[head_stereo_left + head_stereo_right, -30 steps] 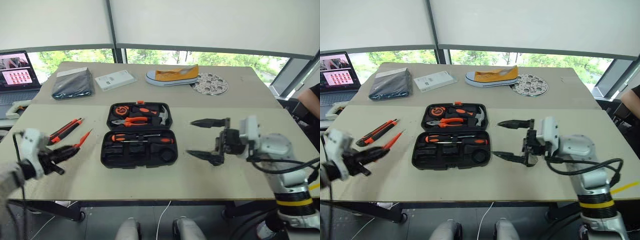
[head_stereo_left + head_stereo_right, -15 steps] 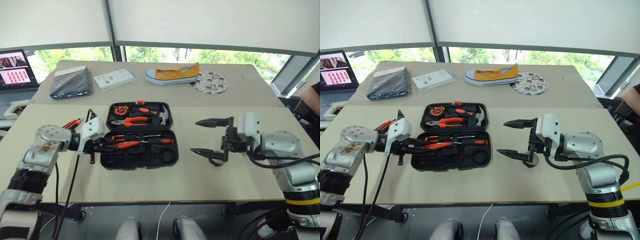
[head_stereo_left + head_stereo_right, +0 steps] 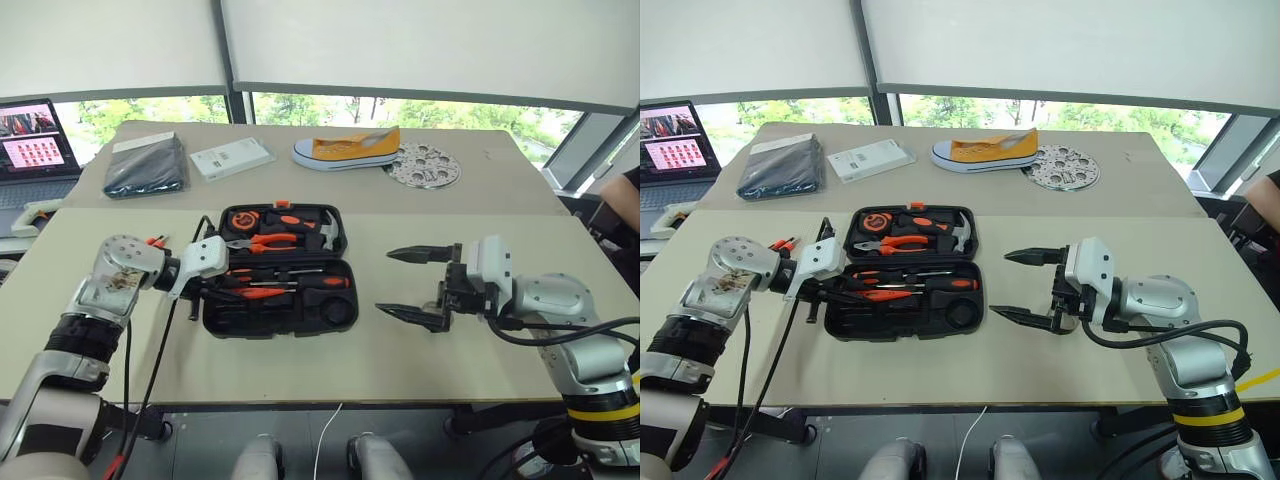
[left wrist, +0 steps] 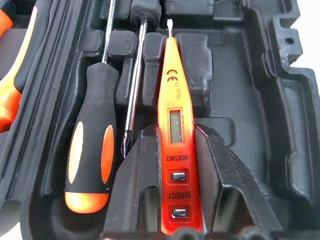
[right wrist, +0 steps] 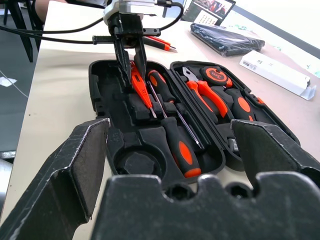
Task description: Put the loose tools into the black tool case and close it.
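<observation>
The left gripper (image 4: 181, 175) has its two black fingers (image 4: 137, 185) clamped on the slim orange tester screwdriver (image 4: 173, 115), whose tip reaches into the moulded slots of the near half of the open black tool case (image 3: 280, 318), just beside two black-and-orange screwdrivers (image 4: 92, 150) already lying there. The right gripper (image 3: 418, 283) hangs above the table (image 3: 400, 350) to the right of the case, spread wide and holding nothing. More orange-and-black tools (image 5: 159, 42) lie on the table left of the case.
</observation>
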You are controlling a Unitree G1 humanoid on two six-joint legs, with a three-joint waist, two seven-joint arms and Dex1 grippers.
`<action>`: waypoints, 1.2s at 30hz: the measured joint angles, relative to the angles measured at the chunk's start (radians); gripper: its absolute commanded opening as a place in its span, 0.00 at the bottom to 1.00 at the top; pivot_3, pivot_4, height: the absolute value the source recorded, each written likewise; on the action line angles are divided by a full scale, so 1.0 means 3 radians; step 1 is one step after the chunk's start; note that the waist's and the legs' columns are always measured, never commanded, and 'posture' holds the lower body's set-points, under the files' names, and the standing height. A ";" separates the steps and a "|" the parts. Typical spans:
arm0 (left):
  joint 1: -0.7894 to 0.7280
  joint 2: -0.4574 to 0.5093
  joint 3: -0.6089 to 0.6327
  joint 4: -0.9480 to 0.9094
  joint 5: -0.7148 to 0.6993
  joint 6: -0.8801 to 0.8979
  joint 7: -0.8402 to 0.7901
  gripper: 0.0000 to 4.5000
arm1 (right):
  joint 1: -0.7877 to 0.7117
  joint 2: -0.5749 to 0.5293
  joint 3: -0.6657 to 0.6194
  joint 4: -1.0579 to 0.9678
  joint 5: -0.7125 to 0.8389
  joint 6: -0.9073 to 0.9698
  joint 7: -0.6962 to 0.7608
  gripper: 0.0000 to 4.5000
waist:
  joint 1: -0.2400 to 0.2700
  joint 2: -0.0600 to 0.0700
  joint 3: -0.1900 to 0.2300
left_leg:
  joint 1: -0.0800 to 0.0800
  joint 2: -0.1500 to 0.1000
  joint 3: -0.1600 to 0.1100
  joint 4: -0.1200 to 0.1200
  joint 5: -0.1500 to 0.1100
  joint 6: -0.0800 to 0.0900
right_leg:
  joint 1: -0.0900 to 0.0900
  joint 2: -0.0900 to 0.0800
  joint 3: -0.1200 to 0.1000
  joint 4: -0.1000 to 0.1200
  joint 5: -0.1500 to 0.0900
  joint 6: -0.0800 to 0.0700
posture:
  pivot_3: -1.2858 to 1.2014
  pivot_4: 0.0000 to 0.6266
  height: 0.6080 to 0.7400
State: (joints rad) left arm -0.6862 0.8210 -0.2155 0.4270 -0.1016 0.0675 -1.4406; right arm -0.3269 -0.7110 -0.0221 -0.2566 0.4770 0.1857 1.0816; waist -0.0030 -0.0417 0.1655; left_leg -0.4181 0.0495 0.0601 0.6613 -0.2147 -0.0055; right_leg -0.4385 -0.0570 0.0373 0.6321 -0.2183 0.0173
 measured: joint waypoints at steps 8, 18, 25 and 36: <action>-0.0001 0.0062 -0.0057 -0.0075 0.0226 0.0001 0.0085 0.11 | 0.0045 0.0000 0.0000 -0.0004 0.0000 0.0000 -0.0011 1.00 | -0.0025 0.0000 0.0000 | 0.0015 0.0000 0.0000 0.0000 0.0000 0.0000 | 0.0010 0.0001 0.0003 0.0006 -0.0005 0.0009 | 0.52 0.24 1.00; 0.0056 0.0085 -0.0018 -0.0048 0.0318 -0.0058 0.0218 0.49 | 0.0028 -0.0005 0.0000 0.0014 -0.0001 0.0000 0.0029 1.00 | -0.0066 0.0002 -0.0002 | 0.0056 0.0002 0.0001 0.0000 0.0001 0.0000 | 0.0026 0.0009 0.0017 0.0037 -0.0019 0.0012 | 0.52 0.24 1.00; 0.0217 -0.0145 0.0314 0.0051 -0.0202 -0.0064 0.0090 0.70 | 0.0030 -0.0010 0.0000 0.0019 0.0000 0.0000 0.0064 1.00 | -0.0036 -0.0001 -0.0001 | 0.0030 0.0001 0.0001 0.0003 0.0001 0.0000 | 0.0009 0.0007 0.0015 0.0034 -0.0013 0.0004 | 0.52 0.24 1.00; 0.0399 -0.0436 0.0850 0.0148 -0.0686 -0.0250 0.0250 0.24 | 0.0030 -0.0008 -0.0002 0.0025 0.0000 0.0005 0.0025 1.00 | -0.0033 -0.0001 0.0000 | 0.0026 -0.0001 0.0001 0.0005 0.0001 0.0000 | 0.0007 0.0005 0.0014 0.0034 -0.0010 0.0001 | 0.52 0.24 1.00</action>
State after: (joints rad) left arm -0.5665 0.6901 0.0394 0.4714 -0.3075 -0.0074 -1.3654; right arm -0.3177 -0.7136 -0.0227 -0.2490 0.4769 0.1873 1.0891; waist -0.0129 -0.0419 0.1654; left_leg -0.4102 0.0491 0.0603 0.6629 -0.2144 -0.0055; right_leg -0.4364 -0.0554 0.0416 0.6424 -0.2212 0.0176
